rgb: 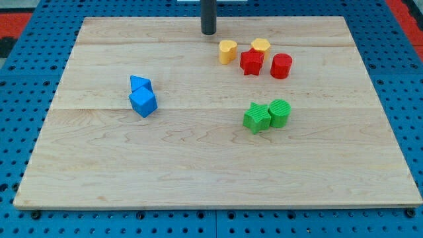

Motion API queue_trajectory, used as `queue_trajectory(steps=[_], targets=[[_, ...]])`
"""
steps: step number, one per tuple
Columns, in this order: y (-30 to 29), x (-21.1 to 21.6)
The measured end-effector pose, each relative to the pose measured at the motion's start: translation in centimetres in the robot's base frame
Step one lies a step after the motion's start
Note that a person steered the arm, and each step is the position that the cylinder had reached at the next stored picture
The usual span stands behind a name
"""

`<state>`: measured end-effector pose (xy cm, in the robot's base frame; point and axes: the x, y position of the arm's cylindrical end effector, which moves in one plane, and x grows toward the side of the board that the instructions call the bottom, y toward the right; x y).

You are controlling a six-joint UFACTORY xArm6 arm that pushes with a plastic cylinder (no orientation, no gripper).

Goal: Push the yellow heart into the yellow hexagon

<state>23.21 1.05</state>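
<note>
Two yellow blocks apart: yellow heart (pixel 227 51) left of yellow hexagon (pixel 260 45), red star (pixel 251 63) between. Push pending; tool's tip (pixel 209 32) above-left of heart, nothing pinched.

Pale wooden board (pixel 198 165) — on blue perforated base (pixel 20 79)

- Straight dark rod, upright, entering from the view's top, slightly left of centre.
- My tip (pixel 209 32) down at the surface, near the view's top edge.
- No more of the arm visible.
</note>
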Motion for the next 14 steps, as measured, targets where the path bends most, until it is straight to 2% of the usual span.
queue_trajectory(steps=[1,2,3,5,6,7,8,9,10,11,12,13,14], targets=[[12.1,-1.3],[19.0,2.6],[13.0,7.1],[-9.2,7.2],[-7.9,6.7],[-7.3,8.1],[-16.2,9.6],[-25.1,9.3],[-22.3,4.0],[-11.9,1.4],[-16.5,2.0],[-25.4,6.1],[-24.0,10.5]])
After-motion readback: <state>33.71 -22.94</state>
